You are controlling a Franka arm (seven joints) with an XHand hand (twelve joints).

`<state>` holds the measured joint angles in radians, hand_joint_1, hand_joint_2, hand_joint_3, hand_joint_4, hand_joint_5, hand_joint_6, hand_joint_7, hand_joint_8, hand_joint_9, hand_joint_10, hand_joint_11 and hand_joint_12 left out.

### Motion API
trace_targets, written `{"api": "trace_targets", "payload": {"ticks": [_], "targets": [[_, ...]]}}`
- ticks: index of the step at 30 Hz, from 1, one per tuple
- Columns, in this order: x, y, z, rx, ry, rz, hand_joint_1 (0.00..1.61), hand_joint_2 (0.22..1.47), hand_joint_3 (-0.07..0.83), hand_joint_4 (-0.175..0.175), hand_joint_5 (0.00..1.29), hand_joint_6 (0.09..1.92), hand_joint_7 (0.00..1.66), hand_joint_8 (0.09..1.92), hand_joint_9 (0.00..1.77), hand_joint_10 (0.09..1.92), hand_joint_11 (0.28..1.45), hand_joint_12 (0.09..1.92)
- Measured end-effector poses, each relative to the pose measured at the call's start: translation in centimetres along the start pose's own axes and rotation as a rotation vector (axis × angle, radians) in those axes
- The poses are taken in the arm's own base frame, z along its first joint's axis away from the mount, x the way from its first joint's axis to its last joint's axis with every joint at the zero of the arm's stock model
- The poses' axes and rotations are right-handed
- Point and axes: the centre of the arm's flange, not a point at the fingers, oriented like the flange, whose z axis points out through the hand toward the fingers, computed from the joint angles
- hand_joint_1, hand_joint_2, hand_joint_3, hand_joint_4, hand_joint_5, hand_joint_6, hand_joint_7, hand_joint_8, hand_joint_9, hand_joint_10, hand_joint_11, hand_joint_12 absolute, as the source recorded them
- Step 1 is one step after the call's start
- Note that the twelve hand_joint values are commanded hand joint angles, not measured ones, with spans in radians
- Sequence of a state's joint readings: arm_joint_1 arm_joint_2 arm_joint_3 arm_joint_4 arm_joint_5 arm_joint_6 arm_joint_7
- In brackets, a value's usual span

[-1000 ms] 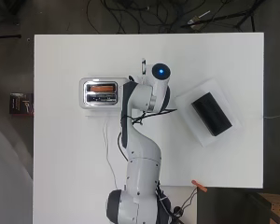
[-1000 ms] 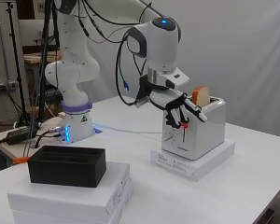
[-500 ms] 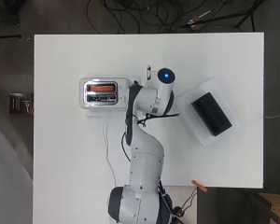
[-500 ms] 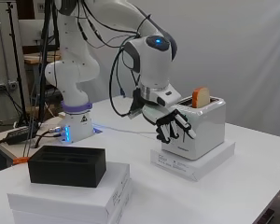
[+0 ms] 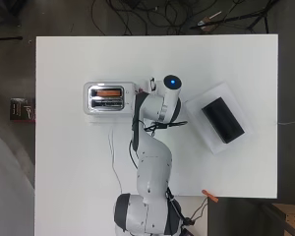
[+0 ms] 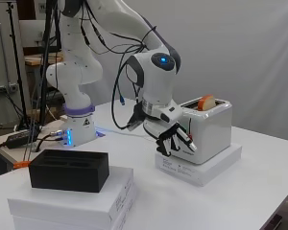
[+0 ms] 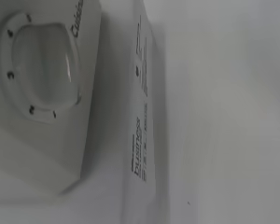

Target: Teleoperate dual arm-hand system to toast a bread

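On the table [image 5: 69, 162], toaster [image 6: 209, 132] holding bread [image 6: 206, 102], curled empty hand [image 6: 175, 139] at its end.

Arm [image 6: 86, 62] arches up from its base, then bends down to a low wrist. Hand [image 6: 175, 139] hangs just above table height, fingers [image 6: 185, 140] loosely curled, spread, holding nothing.

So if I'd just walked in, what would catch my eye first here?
Probably the white robot arm bending down over the middle of the table, its black and white hand curled at the end face of a white toaster. A slice of bread pokes out of the toaster's top. Off to the other side, a black box sits on a flat white box.
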<state>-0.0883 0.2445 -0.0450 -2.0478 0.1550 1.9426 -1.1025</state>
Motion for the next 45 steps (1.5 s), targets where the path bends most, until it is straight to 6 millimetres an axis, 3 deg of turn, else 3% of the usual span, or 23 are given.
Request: {"api": "trace_targets", "payload": {"ticks": [2, 3, 4, 5, 7, 8, 9, 11, 17, 19, 27, 30, 34, 40, 45], "targets": [[-0.1, -0.6, 1.3, 0.008, -0.039, -0.01, 0.25, 1.15, 0.001, -0.062, 0.23, 0.09, 0.75, 1.92, 1.13, 1.92, 0.81, 1.86], [-0.3, -0.8, 1.9, 0.01, -0.052, -0.009, 0.25, 1.15, 0.001, -0.056, 0.23, 0.09, 0.64, 1.92, 1.0, 1.92, 0.7, 1.76], [-0.4, -1.0, 2.4, 0.012, -0.057, -0.001, 0.22, 1.15, 0.0, -0.045, 0.22, 0.09, 0.56, 1.81, 0.85, 1.88, 0.61, 1.54], [-0.5, -1.3, 3.1, 0.014, -0.058, 0.013, 0.18, 1.15, 0.0, -0.035, 0.21, 0.09, 0.54, 1.47, 0.75, 1.61, 0.57, 1.17], [-0.8, -1.5, 4.0, 0.008, -0.059, 0.054, 0.13, 1.13, -0.001, -0.008, 0.19, 0.09, 0.52, 0.57, 0.64, 0.72, 0.54, 0.42], [-0.9, -1.5, 4.4, 0.0, -0.06, 0.07, 0.11, 1.13, -0.001, 0.002, 0.19, 0.09, 0.51, 0.3, 0.64, 0.41, 0.54, 0.22], [-1.0, -1.6, 4.5, -0.009, -0.056, 0.08, 0.1, 1.13, 0.0, 0.008, 0.19, 0.09, 0.5, 0.15, 0.65, 0.22, 0.53, 0.11], [-1.0, -1.8, 3.4, -0.02, -0.021, 0.088, 0.09, 1.13, 0.001, 0.015, 0.19, 0.09, 0.46, 0.09, 0.64, 0.09, 0.5, 0.09], [0.6, -2.4, -3.9, -0.05, 0.101, 0.093, 0.12, 1.13, -0.002, 0.023, 0.19, 0.09, 0.41, 0.09, 0.55, 0.09, 0.44, 0.09], [0.7, -2.4, -5.3, -0.073, 0.097, 0.081, 0.13, 1.13, -0.003, 0.02, 0.2, 0.09, 0.41, 0.09, 0.55, 0.09, 0.44, 0.09], [1.5, -2.9, -5.6, -0.066, 0.066, 0.065, 0.11, 1.12, -0.003, 0.005, 0.2, 0.09, 0.39, 0.09, 0.55, 0.09, 0.44, 0.09], [2.5, -3.0, -6.7, -0.088, 0.052, 0.073, 0.1, 1.11, -0.004, 0.007, 0.2, 0.09, 0.38, 0.09, 0.53, 0.09, 0.42, 0.09], [3.5, -1.8, -7.5, -0.107, 0.045, 0.077, 0.09, 1.12, 0.001, 0.002, 0.21, 0.09, 0.39, 0.09, 0.54, 0.09, 0.43, 0.09], [3.9, -0.3, -6.0, -0.123, -0.025, 0.103, 0.05, 1.11, -0.004, 0.006, 0.2, 0.09, 0.38, 0.09, 0.53, 0.09, 0.42, 0.09], [2.6, 0.2, -3.7, -0.079, -0.032, 0.115, 0.05, 1.11, -0.003, 0.01, 0.18, 0.09, 0.35, 0.09, 0.5, 0.09, 0.41, 0.09]]}}
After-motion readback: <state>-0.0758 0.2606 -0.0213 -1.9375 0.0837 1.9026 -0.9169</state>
